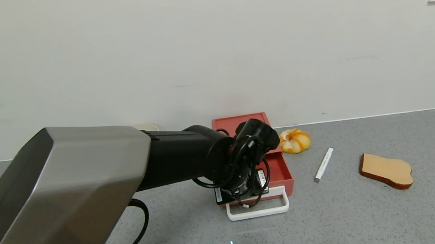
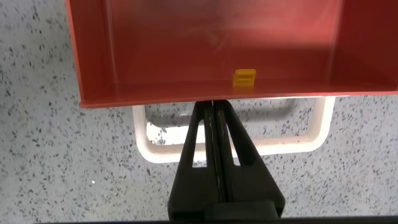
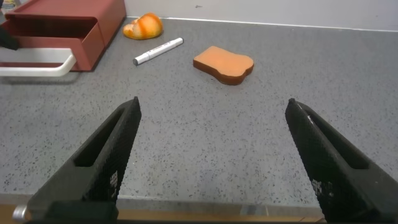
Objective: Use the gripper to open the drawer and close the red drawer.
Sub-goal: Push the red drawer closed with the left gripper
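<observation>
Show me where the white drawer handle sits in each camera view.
Head view: white handle low in the centre, in front of the red drawer, below the left gripper.
Left wrist view: behind the shut jaws, under the tray's front edge.
Right wrist view: far corner.
Shared landmark: the red drawer.

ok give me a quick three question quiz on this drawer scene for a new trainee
1. True or false: the red drawer is pulled open, with its white handle sticking out in front.
2. Which gripper is at the handle? A) left gripper B) right gripper C) both
3. Fill in: the item lying between the orange bun and the slice of bread on the counter is a white ____.

Key:
1. True; the tray is out and looks empty apart from a small yellow tab.
2. A; its jaws are shut and reach through the handle loop to the tray front, while the right one hangs open away from the drawer.
3. marker
</observation>
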Robot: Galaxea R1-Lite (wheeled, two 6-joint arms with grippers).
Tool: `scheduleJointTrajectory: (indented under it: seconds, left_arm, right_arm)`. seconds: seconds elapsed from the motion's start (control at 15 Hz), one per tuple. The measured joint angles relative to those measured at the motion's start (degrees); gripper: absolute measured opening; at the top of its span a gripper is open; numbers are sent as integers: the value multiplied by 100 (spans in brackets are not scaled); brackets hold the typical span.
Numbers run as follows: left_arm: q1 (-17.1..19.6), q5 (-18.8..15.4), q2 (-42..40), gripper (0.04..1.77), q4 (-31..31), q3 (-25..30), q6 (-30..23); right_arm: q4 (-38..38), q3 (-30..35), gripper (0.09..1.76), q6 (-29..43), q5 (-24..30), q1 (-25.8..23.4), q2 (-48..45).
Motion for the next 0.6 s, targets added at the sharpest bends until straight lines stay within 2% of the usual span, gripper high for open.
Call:
scheduleJointTrajectory:
  seconds: [0.6]
  left_arm:
    - [238,110,289,11,-51,-541,462]
  right_arm:
    - [0,0,171,0,0,0,0]
